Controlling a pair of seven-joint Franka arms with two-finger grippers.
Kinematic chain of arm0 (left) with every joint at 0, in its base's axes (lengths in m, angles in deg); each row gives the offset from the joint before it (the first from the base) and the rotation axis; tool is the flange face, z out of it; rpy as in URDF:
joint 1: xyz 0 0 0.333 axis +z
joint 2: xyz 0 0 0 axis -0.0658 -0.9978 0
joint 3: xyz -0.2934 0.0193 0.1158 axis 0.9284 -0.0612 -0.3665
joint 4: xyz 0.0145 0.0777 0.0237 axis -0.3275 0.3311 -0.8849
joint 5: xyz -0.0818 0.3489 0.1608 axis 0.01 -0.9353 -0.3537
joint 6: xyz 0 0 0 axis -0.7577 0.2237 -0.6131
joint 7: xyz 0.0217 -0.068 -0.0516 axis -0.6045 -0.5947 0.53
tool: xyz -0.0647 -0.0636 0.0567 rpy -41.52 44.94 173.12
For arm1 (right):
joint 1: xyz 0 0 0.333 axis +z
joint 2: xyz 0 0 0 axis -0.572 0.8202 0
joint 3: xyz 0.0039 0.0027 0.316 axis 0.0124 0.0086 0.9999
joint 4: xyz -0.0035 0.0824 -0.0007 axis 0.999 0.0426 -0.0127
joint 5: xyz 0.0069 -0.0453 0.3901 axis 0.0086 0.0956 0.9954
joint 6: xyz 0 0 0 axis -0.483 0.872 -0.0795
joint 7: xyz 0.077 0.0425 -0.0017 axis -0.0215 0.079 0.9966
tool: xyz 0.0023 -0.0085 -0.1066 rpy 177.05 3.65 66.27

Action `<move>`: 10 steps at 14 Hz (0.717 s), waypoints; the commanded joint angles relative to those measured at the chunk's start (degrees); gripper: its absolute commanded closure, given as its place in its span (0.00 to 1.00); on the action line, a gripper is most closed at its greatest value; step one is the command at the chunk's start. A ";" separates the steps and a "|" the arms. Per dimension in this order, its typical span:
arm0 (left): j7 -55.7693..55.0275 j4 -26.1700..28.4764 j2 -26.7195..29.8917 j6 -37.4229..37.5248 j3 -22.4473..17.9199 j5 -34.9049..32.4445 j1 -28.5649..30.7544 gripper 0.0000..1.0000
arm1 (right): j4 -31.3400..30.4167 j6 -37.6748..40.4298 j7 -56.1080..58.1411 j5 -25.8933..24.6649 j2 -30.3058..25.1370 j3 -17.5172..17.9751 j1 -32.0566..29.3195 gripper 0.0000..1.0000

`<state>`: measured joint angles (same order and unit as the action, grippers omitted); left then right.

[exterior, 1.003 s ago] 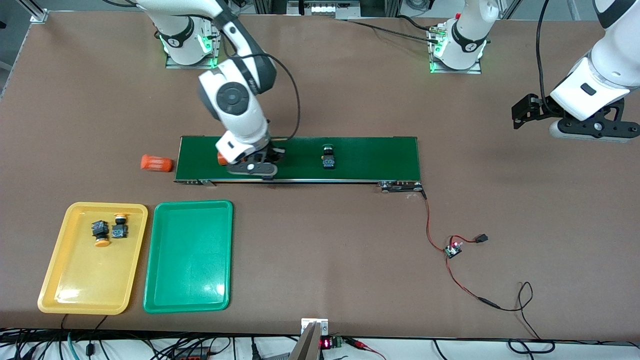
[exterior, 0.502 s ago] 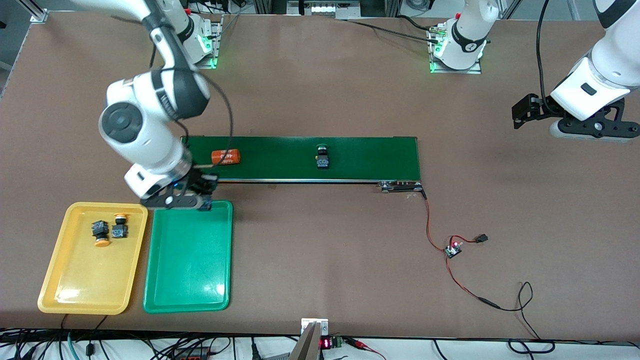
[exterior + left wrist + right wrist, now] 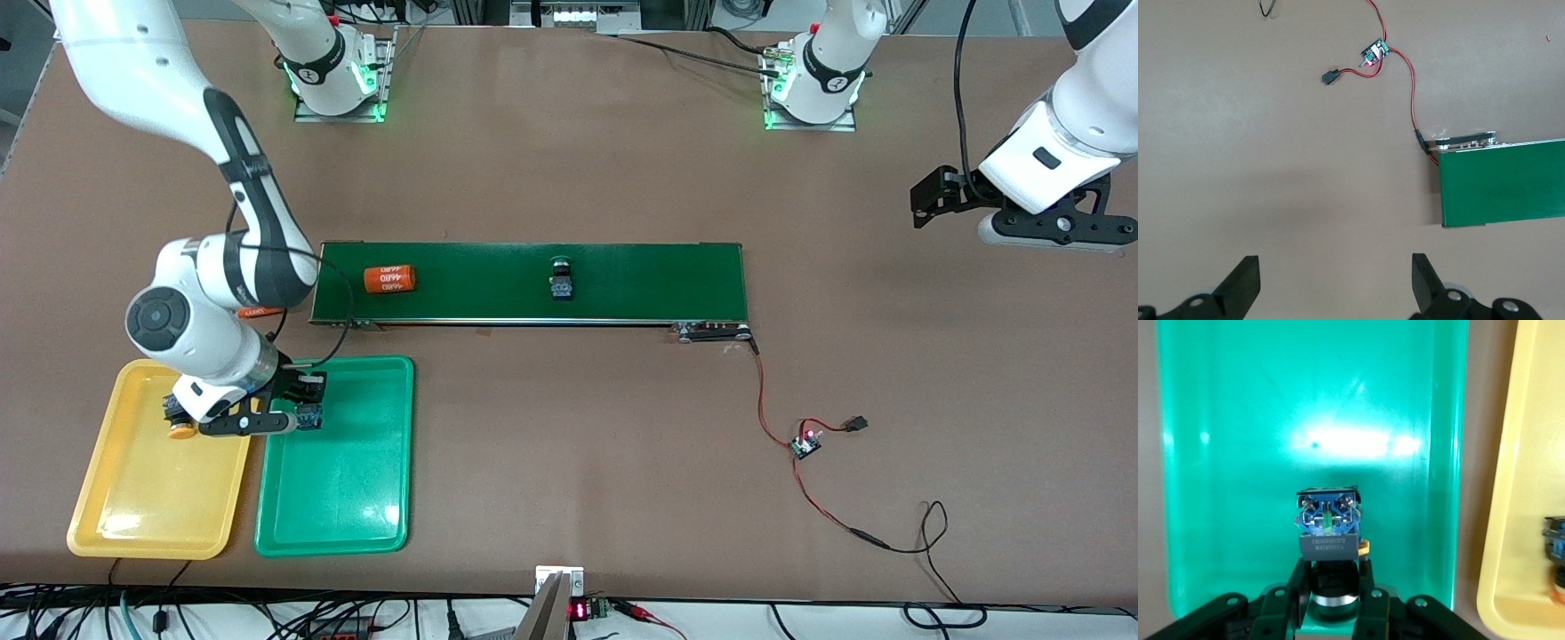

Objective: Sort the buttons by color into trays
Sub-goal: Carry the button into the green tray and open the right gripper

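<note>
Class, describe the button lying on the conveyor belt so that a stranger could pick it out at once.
Find the long dark-green conveyor belt across the middle of the table. Two things lie on it: an orange cylinder with white numbers toward the right arm's end, and, near the belt's middle, the button. It is smaller, dark-bodied and green-capped.

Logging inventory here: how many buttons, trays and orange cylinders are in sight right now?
Buttons: 3 (held button in the right gripper, belt button on the conveyor belt, yellow-capped button in the yellow tray; the arm may hide more)
Trays: 2 (yellow tray, green tray)
Orange cylinders: 2 (belt cylinder, table cylinder)
Total: 7
</note>
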<state>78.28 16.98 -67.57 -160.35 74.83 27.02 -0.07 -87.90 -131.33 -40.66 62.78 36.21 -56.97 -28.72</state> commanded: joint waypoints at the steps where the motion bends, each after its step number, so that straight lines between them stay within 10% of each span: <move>1: 0.83 -0.92 0.21 1.27 -0.28 1.02 -0.02 0.00 | 2.02 -2.91 2.78 -0.30 3.79 0.82 -1.78 0.96; 3: 0.83 -0.92 0.21 1.27 -0.19 1.02 -0.02 0.00 | 1.93 -4.59 2.88 -0.74 4.59 0.82 -2.48 0.84; 7: 0.74 -0.92 0.21 1.71 0.16 1.02 -0.02 0.00 | 1.32 -4.87 2.79 -0.92 4.41 0.82 -3.01 0.23; 10: 0.65 -1.01 0.21 1.71 0.16 1.02 -0.02 0.00 | -0.86 -3.64 2.26 -0.66 0.83 1.17 -2.75 0.08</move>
<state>78.28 16.97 -67.56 -159.86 75.00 27.02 -0.09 -87.01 -136.31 -38.64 62.48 40.18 -56.91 -30.89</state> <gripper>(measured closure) 0.000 0.229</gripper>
